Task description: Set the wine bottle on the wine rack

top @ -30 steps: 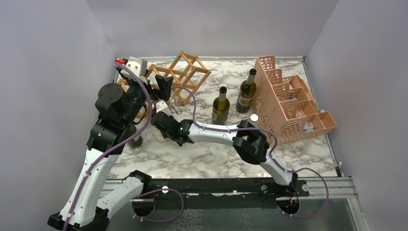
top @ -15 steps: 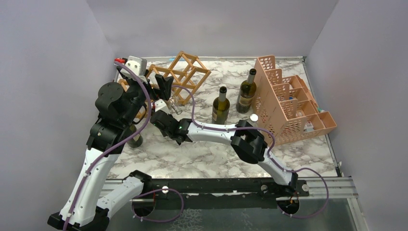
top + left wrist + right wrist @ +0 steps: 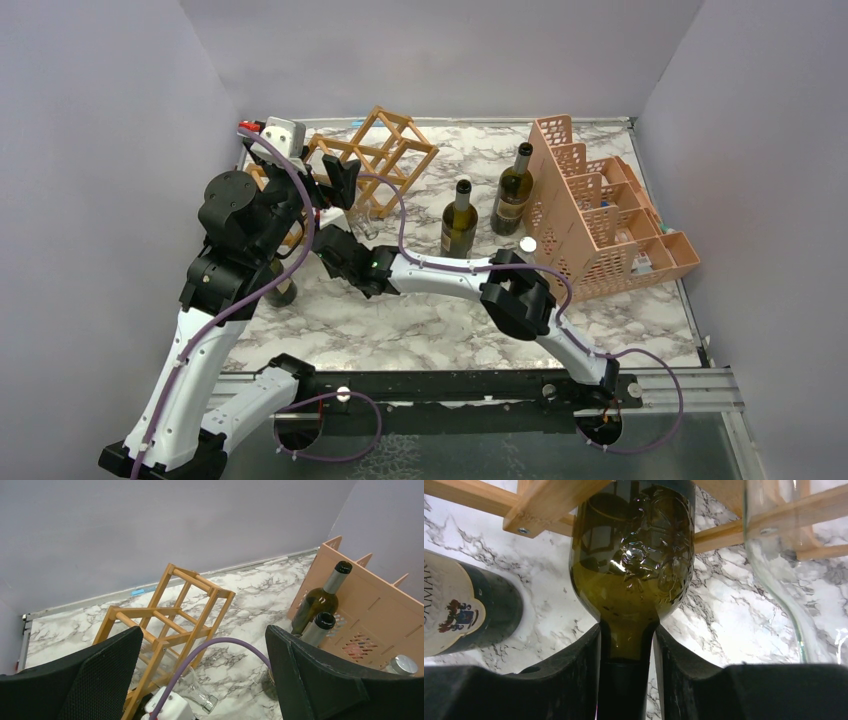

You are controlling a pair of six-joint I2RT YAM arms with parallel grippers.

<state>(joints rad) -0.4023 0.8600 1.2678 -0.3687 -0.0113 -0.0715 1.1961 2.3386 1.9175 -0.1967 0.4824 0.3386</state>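
In the right wrist view the green wine bottle [image 3: 631, 580] lies with its body inside a cell of the wooden wine rack [image 3: 549, 500], neck pointing at the camera. My right gripper [image 3: 628, 635] straddles that neck, and a thin strip of marble shows between the neck and the right finger [image 3: 684, 670], so the jaws stand slightly open. From above, the right gripper [image 3: 335, 245] sits at the rack's [image 3: 385, 150] near-left end, with the bottle hidden under the left arm. My left gripper [image 3: 202, 640] hangs wide open and empty above the rack [image 3: 170, 615].
A clear glass bottle [image 3: 200, 695] lies in the cell beside the green one. A dark labelled bottle [image 3: 469, 610] stands on the table left of the rack. Two upright bottles [image 3: 459, 222] [image 3: 513, 190] stand mid-table beside a pink plastic crate [image 3: 600, 215]. A white cap [image 3: 527, 244] lies nearby.
The right jaws have eased apart from the bottle neck they were shut on. The right wrist has shifted slightly toward the rack. The left arm has not moved.
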